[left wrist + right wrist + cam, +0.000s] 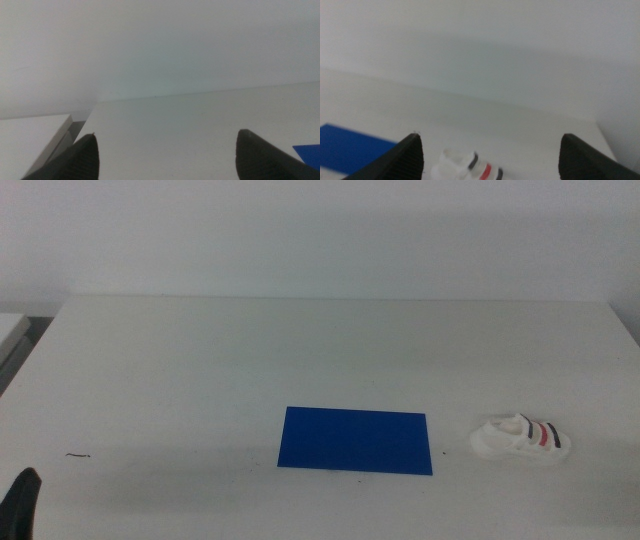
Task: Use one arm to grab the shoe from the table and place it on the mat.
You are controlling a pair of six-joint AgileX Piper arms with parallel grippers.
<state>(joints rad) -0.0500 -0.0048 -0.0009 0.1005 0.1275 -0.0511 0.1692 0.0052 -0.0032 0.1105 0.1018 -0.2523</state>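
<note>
The small white shoe (pixel 521 440) with black and red stripes lies on its sole on the white table (pixel 200 360), just right of the deep blue mat (pixel 356 441), not touching it. My left gripper (pixel 20 502) waits at the bottom left corner of the middle view; its jaws stand wide apart and empty in the left wrist view (pixel 165 155). My right arm is out of the middle view. In the right wrist view my right gripper (pixel 490 160) is open and empty, with the shoe (pixel 467 167) between and beyond its jaws and the mat's corner (pixel 350 147) beside it.
A small dark thread-like speck (pixel 78 455) lies on the table at the left. The table's left edge and a grey side surface (pixel 12 330) show at the far left. A white wall stands behind the table.
</note>
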